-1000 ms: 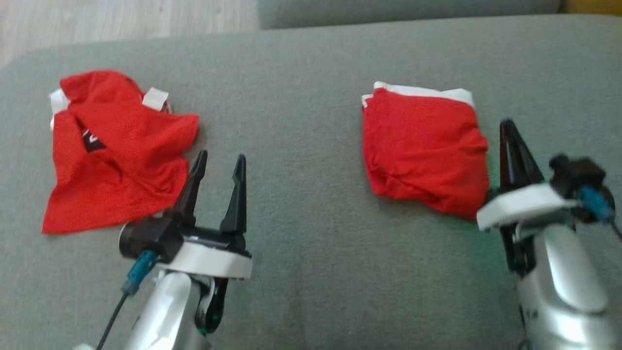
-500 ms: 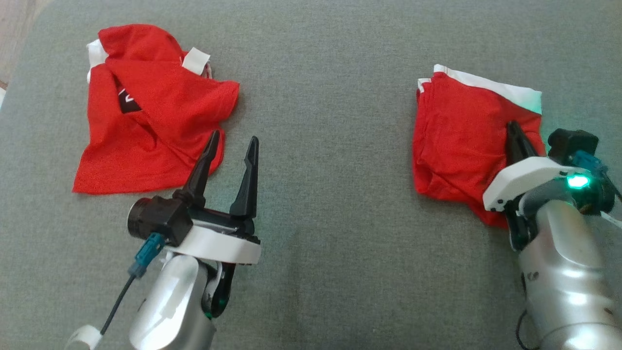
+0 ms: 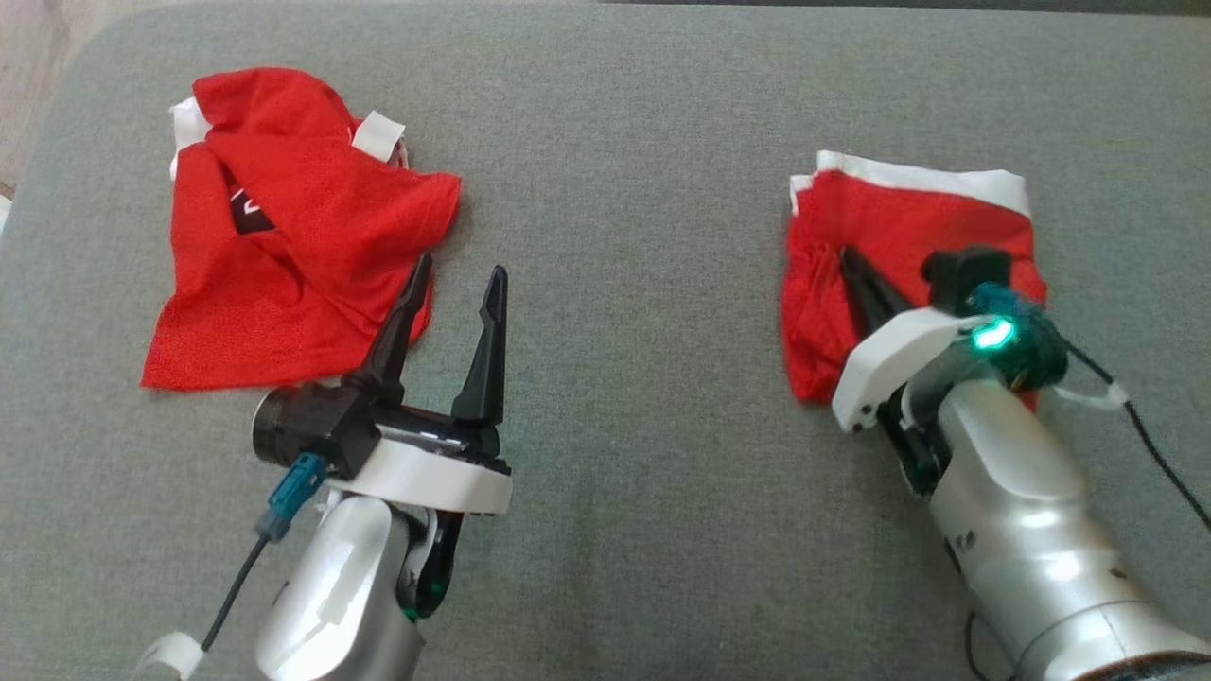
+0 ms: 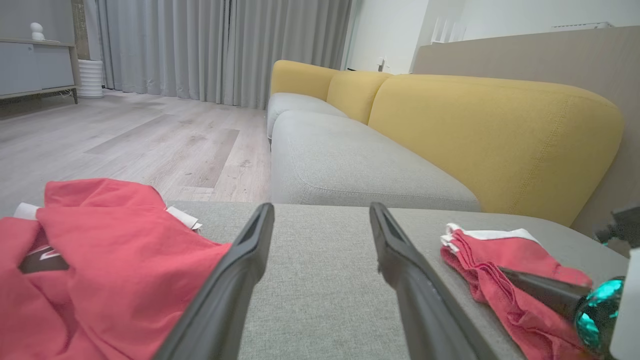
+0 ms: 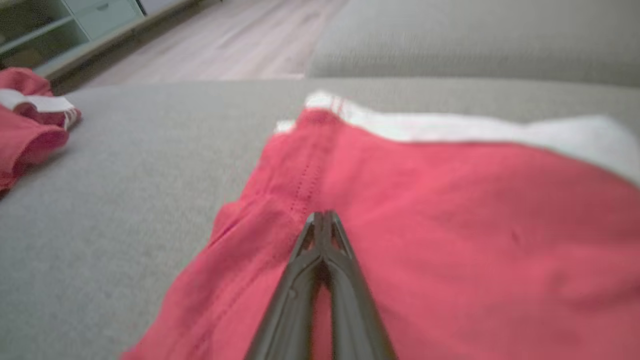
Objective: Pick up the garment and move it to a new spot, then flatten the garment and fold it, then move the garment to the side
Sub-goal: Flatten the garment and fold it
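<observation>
Grey sofa cushion (image 3: 615, 142) for a worktop. Left: crumpled red garment (image 3: 284, 236), untouched; my left gripper (image 3: 460, 268) hangs by its edge, spread wide, ready I'd guess. Right: folded red garment (image 3: 908, 222), my right gripper (image 3: 847, 255) clenched, tips pressed on top, likely for sliding it aside.

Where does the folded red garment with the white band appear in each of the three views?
Head view: the folded red garment lies right of centre, in the upper half.
Left wrist view: folded red garment at the lower right.
Right wrist view: folded red garment across the centre and right.
Shared landmark: the crumpled red garment, on the left in every view.
</observation>
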Robot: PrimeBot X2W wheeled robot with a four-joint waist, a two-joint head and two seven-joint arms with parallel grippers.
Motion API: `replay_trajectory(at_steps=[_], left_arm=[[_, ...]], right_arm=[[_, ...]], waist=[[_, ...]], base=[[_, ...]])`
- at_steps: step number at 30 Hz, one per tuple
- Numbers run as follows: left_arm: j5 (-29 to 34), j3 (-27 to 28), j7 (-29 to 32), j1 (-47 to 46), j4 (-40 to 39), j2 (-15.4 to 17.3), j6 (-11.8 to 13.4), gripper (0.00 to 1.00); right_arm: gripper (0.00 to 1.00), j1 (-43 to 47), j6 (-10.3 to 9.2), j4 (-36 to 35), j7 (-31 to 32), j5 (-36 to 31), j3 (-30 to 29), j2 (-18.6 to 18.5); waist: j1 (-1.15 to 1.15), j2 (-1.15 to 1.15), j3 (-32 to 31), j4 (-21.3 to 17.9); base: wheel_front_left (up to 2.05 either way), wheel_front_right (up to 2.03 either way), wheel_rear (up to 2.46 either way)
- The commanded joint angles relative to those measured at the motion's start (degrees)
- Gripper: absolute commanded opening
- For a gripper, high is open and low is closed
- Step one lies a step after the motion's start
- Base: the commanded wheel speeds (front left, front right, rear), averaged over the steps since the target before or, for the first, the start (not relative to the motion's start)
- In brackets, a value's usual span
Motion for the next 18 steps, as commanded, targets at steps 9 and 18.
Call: replay_trajectory(at_steps=[9, 18], left_arm=[[0.1, 3.1, -0.4, -1.1, -1.5, 0.3, 0.3, 1.0], [0.3, 5.0, -0.4, 1.0, -2.4, 0.3, 0.9, 1.0]], right_arm=[[0.0, 0.1, -0.04, 0.7, -1.3, 5.5, 7.3, 0.6], [0.0, 2.4, -0.04, -8.8, -5.3, -1.2, -3.8, -0.8]], waist=[[0.0, 0.0, -2.2, -2.1], [0.0, 0.0, -5.9, -6.5]], base=[[0.0, 0.0, 0.0], [0.0, 0.0, 0.0]])
